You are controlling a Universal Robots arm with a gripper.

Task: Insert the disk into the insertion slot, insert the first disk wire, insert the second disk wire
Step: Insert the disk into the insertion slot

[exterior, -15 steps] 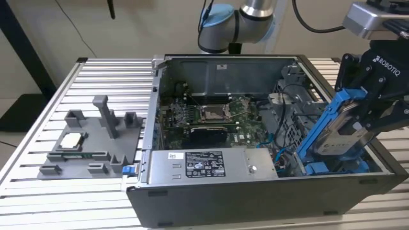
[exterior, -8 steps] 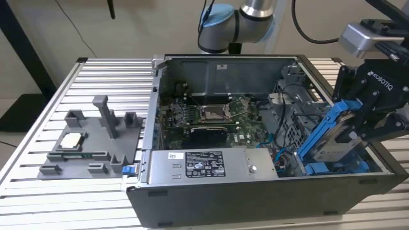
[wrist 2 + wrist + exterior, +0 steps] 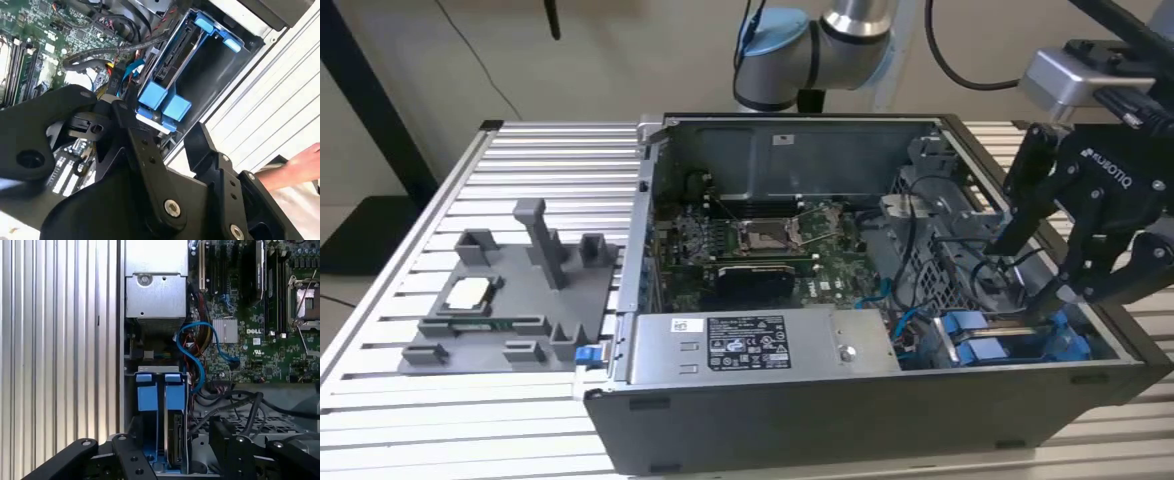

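Grey plastic fixture (image 3: 507, 300) lies on the slatted aluminium desk (image 3: 454, 170) at the exterior view's left, the green motherboard (image 3: 834, 255) mid-case, the grey sheet-metal insertion slot (image 3: 970, 345) with blue fittings at the right. The silver-grey disk (image 3: 176, 440) in its blue carrier stands on edge inside that slot. My gripper (image 3: 1025, 275) hangs over it, partly open, empty. I judge a wire plug must meet the disk's connector squarely, clear of the blue cable (image 3: 200, 357).
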